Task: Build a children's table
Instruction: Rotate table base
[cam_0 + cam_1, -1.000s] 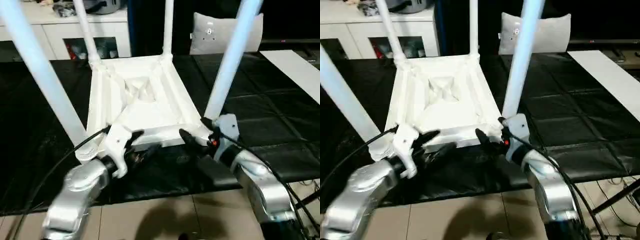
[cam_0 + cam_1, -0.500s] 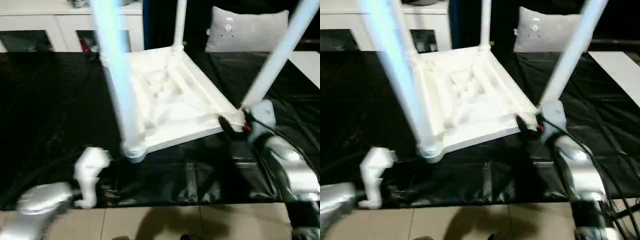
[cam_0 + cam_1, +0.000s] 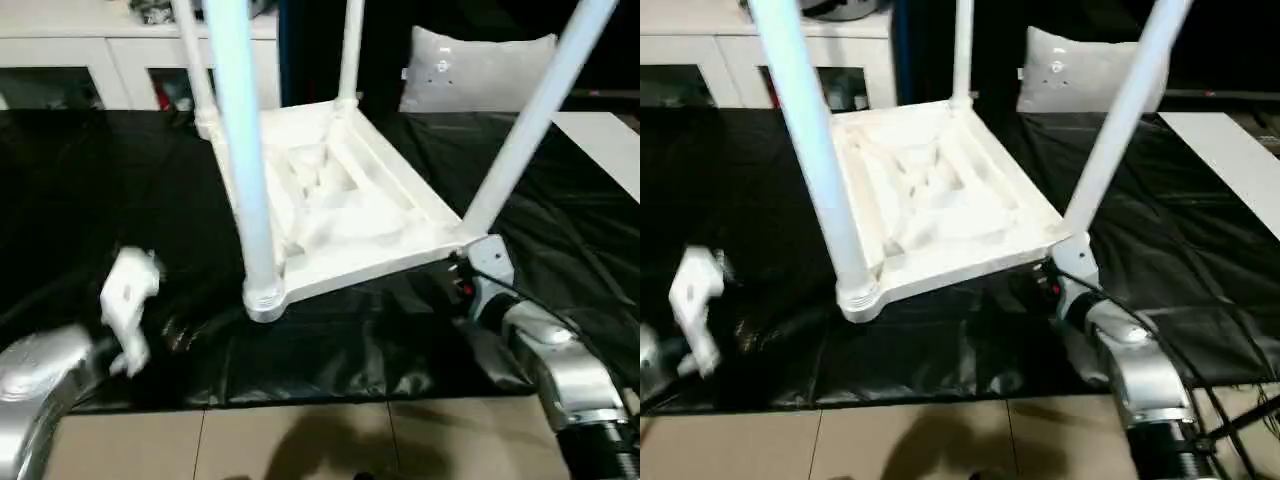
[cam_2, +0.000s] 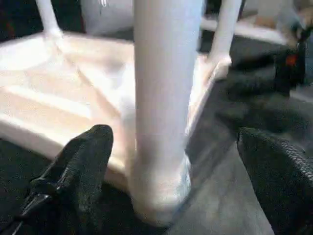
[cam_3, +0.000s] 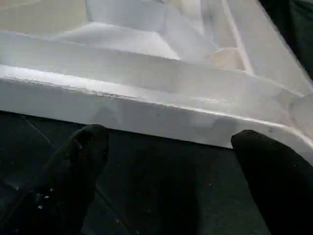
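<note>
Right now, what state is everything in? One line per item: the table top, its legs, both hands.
Table top: upside down on the black mat, ribbed underside facing up.
Legs: all four seated in the corner sockets, pointing up.
Left hand: open, still short of the near leg, not touching it.
Right hand: open, just short of the top's rim, holding nothing.
</note>
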